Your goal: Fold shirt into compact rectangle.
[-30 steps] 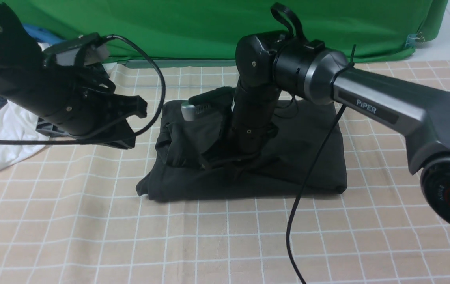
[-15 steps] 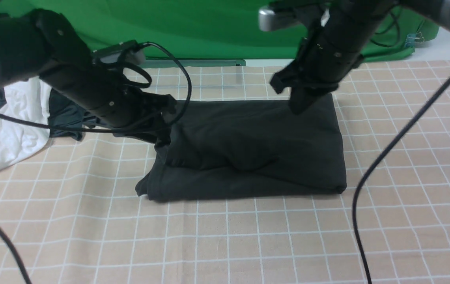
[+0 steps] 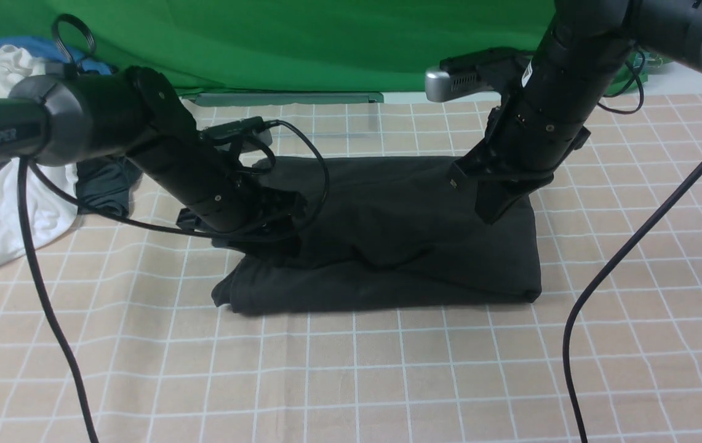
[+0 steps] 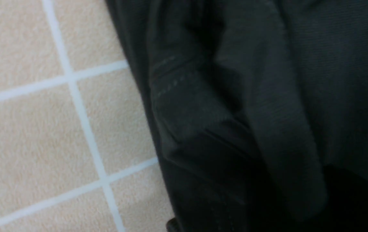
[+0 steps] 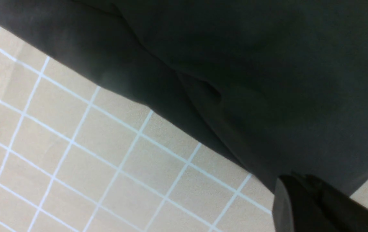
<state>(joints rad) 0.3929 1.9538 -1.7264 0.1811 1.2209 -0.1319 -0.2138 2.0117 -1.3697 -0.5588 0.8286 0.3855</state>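
Note:
The black shirt (image 3: 400,240) lies in a thick, roughly rectangular fold in the middle of the checked cloth, its left end bunched and uneven. My left gripper (image 3: 277,243) is down on the shirt's left end, its tips lost in the black folds. The left wrist view shows checked cloth beside creased shirt (image 4: 267,80) and a stitched hem, too dark to tell the jaws apart. My right gripper (image 3: 492,209) hangs shut well above the shirt's far right part. In the right wrist view its closed fingers (image 5: 300,206) hold nothing, with the shirt (image 5: 267,64) behind them.
A heap of white, blue and dark grey garments (image 3: 18,184) lies at the far left. A green backdrop (image 3: 326,43) closes off the back. Black cables (image 3: 603,277) hang from both arms. Beige checked tablecloth (image 3: 351,381) stretches in front of the shirt.
The right arm lifted off the shirt's middle and swung to its far right part. The left arm came in from the left and dropped onto the shirt's left end. The top layer lies flatter.

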